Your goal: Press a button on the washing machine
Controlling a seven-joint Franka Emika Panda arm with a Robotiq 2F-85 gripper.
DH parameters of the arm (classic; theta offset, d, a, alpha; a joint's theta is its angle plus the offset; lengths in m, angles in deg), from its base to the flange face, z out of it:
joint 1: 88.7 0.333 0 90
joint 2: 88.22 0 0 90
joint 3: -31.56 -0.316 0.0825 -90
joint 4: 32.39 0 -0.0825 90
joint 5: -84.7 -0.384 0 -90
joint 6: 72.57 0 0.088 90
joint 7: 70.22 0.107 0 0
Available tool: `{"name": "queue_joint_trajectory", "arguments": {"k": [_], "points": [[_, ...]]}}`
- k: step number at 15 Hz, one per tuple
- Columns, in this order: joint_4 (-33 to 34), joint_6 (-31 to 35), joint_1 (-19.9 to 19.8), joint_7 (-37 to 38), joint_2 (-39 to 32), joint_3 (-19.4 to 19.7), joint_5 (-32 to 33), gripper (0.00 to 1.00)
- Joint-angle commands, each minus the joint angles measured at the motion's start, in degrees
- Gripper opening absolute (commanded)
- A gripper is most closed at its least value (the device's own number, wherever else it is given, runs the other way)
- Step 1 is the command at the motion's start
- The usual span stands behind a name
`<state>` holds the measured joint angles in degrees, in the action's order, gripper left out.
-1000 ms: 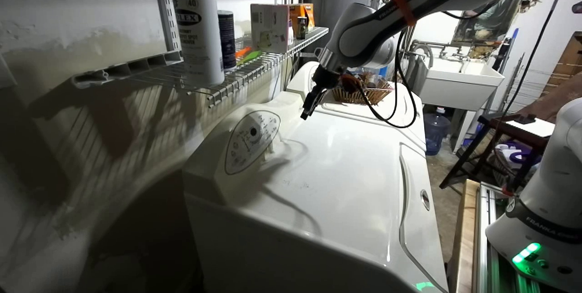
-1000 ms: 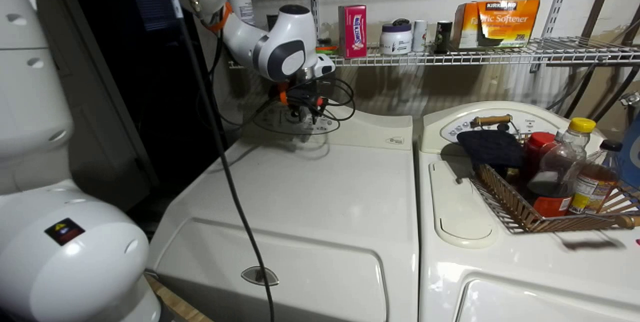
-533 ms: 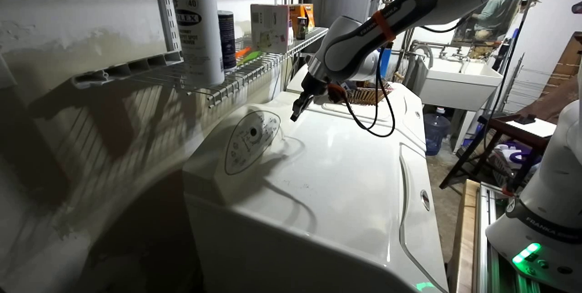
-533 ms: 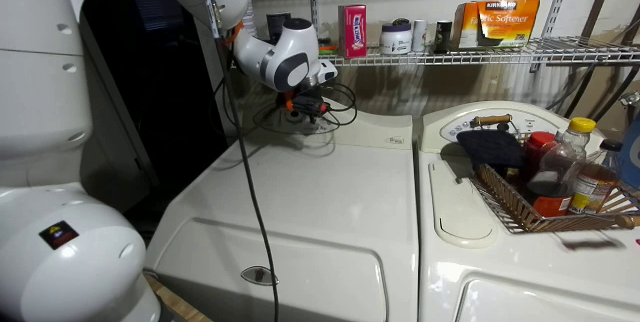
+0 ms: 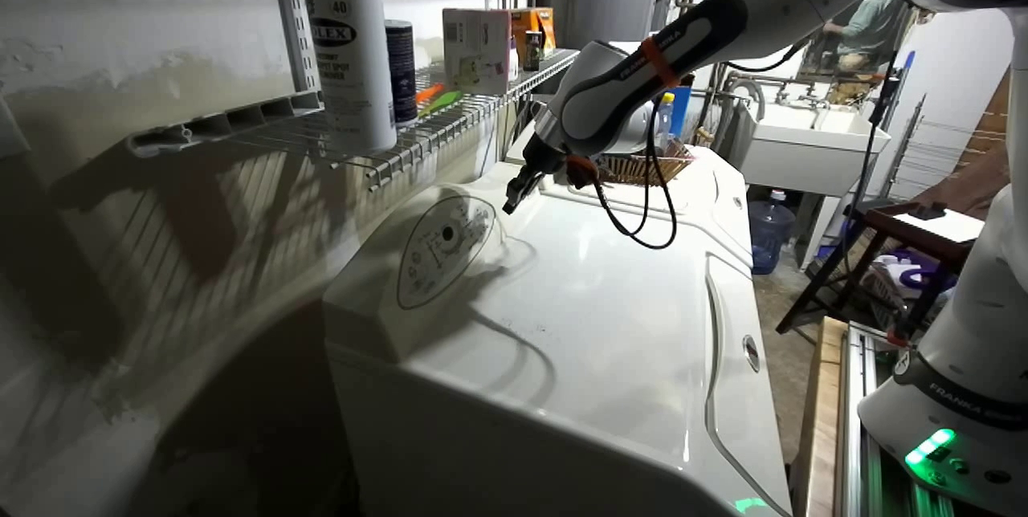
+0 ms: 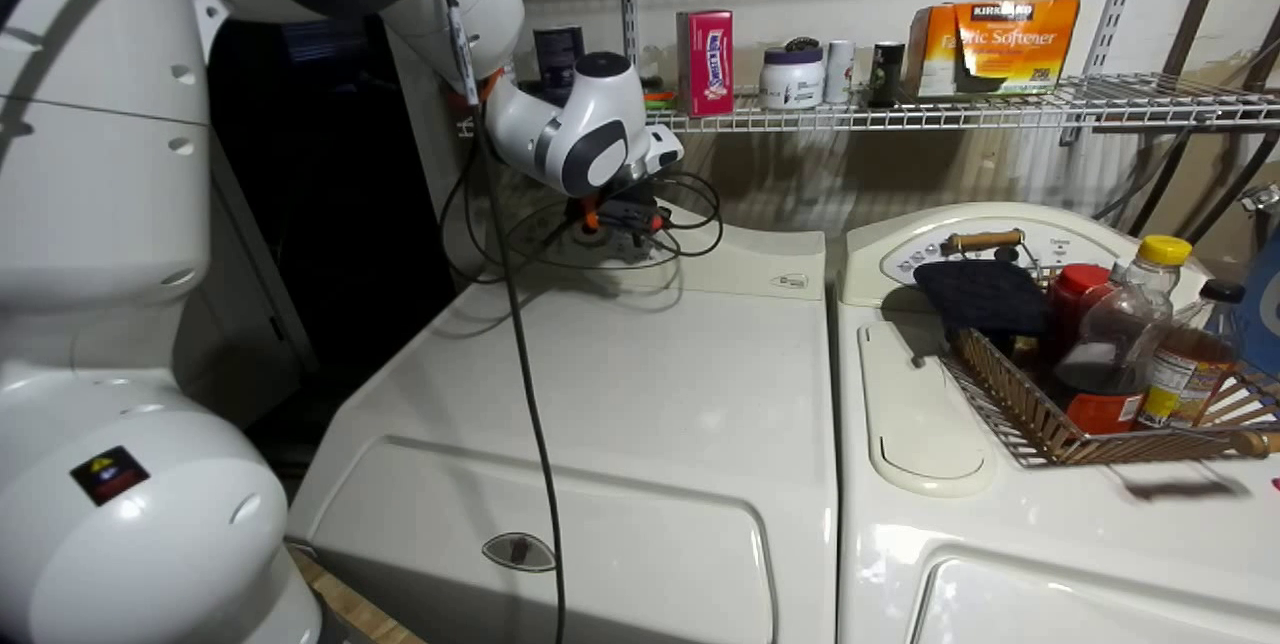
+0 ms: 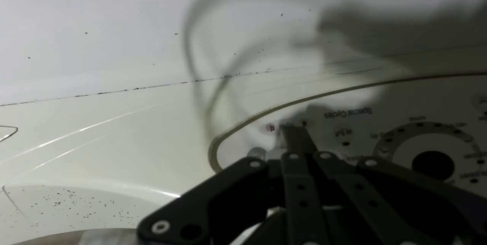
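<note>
The white washing machine (image 5: 610, 300) shows in both exterior views, its lid also here (image 6: 640, 374). Its raised control panel (image 5: 434, 268) has an oval outline, printed markings and a dark round dial (image 5: 448, 234). My gripper (image 5: 511, 207) is at the far end of the panel, pointing down toward it. In the wrist view, the dark fingers (image 7: 298, 134) are together and empty, over the panel near a red-marked symbol (image 7: 270, 127) and a grey round button (image 7: 257, 153). The dial (image 7: 433, 165) lies to their right. Contact with the panel cannot be told.
A wire shelf (image 6: 960, 111) with boxes and bottles runs above the panel. A second white machine (image 6: 920, 414) stands alongside, with a basket (image 6: 1060, 434) of bottles on it. A black cable (image 6: 525, 364) hangs before the lid. The robot base (image 5: 956, 405) stands at the front.
The arm has lowered and my gripper has moved closer to the control panel, toward the left in an exterior view. The fingers now sit nearer the panel's edge. The machine has not moved.
</note>
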<state>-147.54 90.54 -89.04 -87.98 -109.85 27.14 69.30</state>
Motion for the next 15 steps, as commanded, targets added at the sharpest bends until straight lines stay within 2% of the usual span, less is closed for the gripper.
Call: {"name": "queue_joint_trajectory", "arguments": {"k": [1,15], "points": [[2.8,1.0,-1.6,2.0,-2.7,-2.0,2.0,0.0],[6.3,2.9,-1.5,4.4,-6.7,-2.2,4.4,0.0]]}}
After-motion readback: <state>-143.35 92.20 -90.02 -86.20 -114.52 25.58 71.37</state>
